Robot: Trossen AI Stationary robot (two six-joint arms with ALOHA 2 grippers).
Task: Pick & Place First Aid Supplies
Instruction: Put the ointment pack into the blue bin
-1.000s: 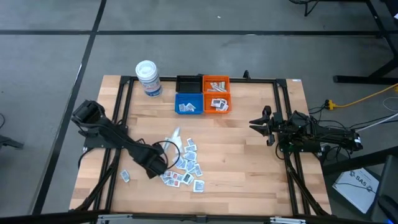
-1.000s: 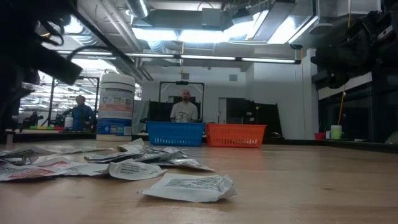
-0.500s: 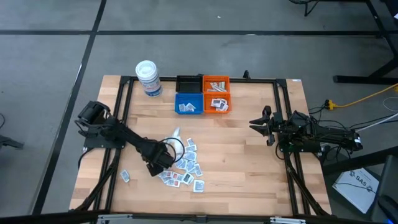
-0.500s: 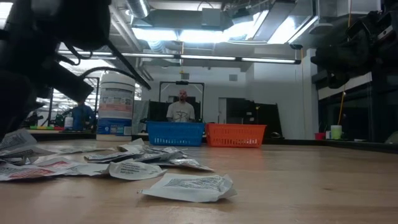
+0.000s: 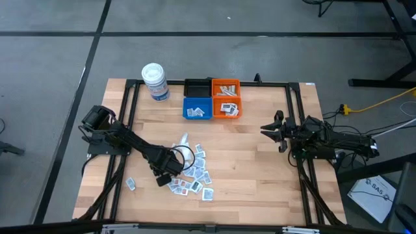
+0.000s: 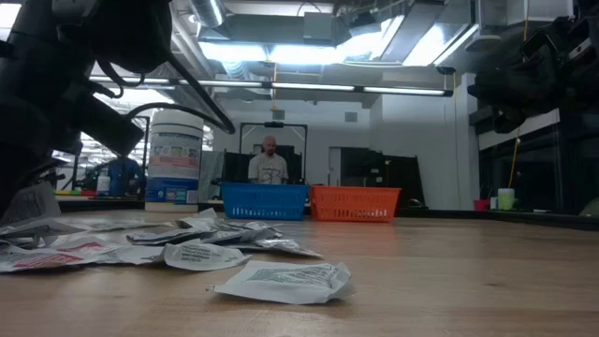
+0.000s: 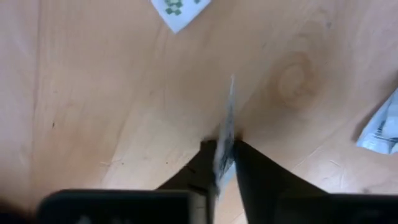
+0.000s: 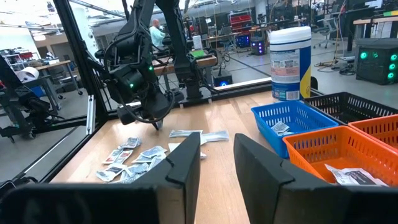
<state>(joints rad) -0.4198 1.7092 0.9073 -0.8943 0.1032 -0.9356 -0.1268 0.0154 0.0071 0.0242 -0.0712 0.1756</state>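
Note:
The first aid supplies, small flat white sachets, lie in a pile [image 5: 193,174] on the wooden table, near its middle and toward the left. My left gripper [image 5: 164,177] points down at the pile's left edge and is shut on one sachet [image 7: 227,112], which shows edge-on in the left wrist view. One more sachet [image 5: 130,184] lies alone farther left. A few sachets lie in the blue bin [image 5: 197,108] and the orange bin [image 5: 225,108]. My right gripper [image 8: 214,163] waits level at the table's right side, open and with nothing in it. My left gripper pinches a single sachet by one edge [image 7: 222,152] between its two fingertips [image 7: 252,171]. The fingers come from above, pointing down. The sachet stands on edge below them, tilted in the low view [image 6: 33,201]. I cannot tell whether it is clear of the table.
A white tub [image 5: 155,81] with a lid stands at the far left. A black bin [image 5: 197,87] and a second orange bin [image 5: 225,87] stand behind the blue and orange ones. Black frame rails [image 5: 123,130] run along both sides. A person [image 6: 269,164] shows beyond the table.
My left gripper has gone a little toward the table's right edge and down onto the pile's left edge. A sachet there, flat before, now stands tipped up on edge under the gripper.

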